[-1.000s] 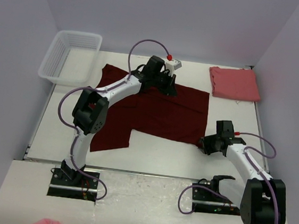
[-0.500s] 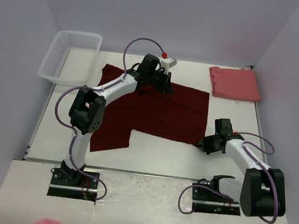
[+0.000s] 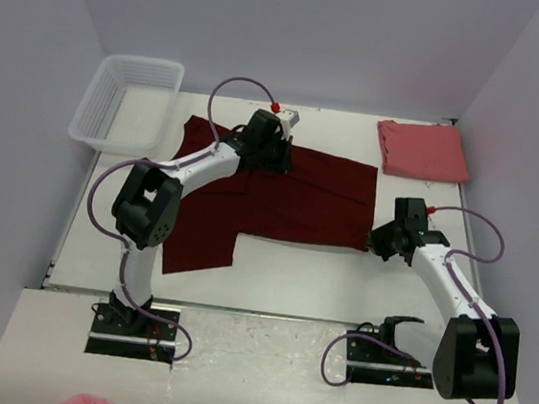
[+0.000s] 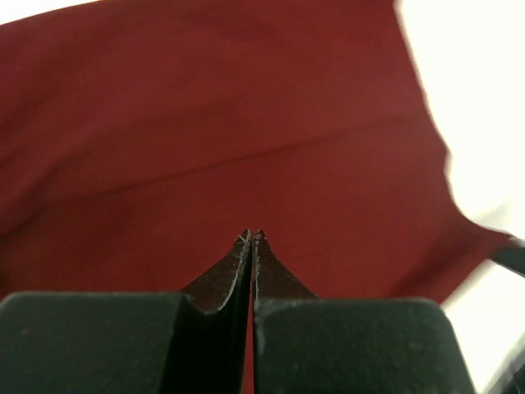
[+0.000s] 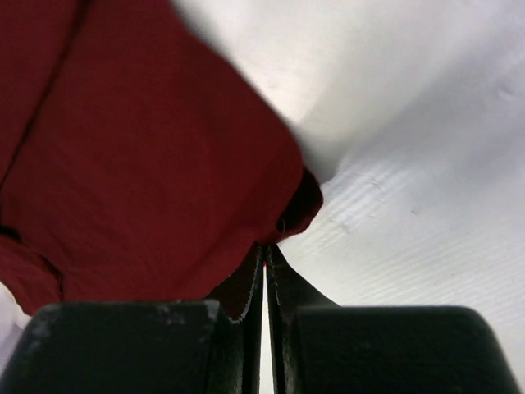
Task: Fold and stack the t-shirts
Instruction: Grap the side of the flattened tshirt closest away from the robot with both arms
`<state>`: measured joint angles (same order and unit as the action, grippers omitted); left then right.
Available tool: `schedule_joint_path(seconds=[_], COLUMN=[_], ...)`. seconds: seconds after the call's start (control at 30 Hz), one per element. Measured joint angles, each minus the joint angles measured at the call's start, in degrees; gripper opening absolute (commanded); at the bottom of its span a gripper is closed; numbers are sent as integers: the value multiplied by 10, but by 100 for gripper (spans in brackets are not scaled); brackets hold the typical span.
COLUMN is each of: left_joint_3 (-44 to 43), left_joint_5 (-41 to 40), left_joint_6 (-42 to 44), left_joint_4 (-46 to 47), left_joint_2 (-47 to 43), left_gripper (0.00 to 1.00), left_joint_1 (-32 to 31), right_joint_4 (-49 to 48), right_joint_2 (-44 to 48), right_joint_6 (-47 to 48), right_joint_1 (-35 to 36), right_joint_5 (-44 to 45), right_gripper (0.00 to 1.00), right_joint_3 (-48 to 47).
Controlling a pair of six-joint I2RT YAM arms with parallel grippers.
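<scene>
A white desk is seen, across the middle of which a maroon t-shirt is spread out. A folded salmon-pink t-shirt is laid at its far right corner, and a white mesh basket is set at the far left.

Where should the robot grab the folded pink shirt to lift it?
Probably its near edge, coming from the front. The pink shirt lies flat, folded into a rectangle at the far right of the table, and that edge faces the right gripper, now pinching the dark red shirt.
</scene>
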<state>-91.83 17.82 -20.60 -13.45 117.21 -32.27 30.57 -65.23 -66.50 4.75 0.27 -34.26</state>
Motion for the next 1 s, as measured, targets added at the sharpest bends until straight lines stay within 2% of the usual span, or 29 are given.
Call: schedule_joint_path(seconds=[0.07, 0.1, 0.17, 0.23, 0.47, 0.63, 0.83, 1.0], left_joint_3=[37, 57, 94, 129, 194, 223, 293, 327], left_joint_5=[-62, -92, -143, -182, -278, -326, -364, -378], left_joint_6=[-24, -35, -56, -75, -116, -155, -229, -282], left_joint_4=[1, -2, -6, -13, -81, -157, -250, -330], left_joint_2=[-27, -42, -75, -109, -216, -282, -380, -389], left_gripper=[0, 4, 7, 10, 11, 12, 3, 7], left_joint_1=[0, 0, 0, 0, 0, 0, 0, 1], right_joint_4=[-3, -5, -12, -22, -31, -31, -34, -45], right_joint_2=[-4, -11, -38, -72, -153, -162, -161, -161], right_joint_6=[44, 66, 108, 143, 216, 247, 269, 284], right_joint_1=[0, 0, 0, 0, 2, 18, 27, 35], right_joint_5=[2, 1, -1, -10, -61, -65, -75, -91], right_gripper=[0, 0, 0, 0, 0, 0, 0, 0], right_joint_3=[-30, -44, -73, -93, -97, -99, -102, -102])
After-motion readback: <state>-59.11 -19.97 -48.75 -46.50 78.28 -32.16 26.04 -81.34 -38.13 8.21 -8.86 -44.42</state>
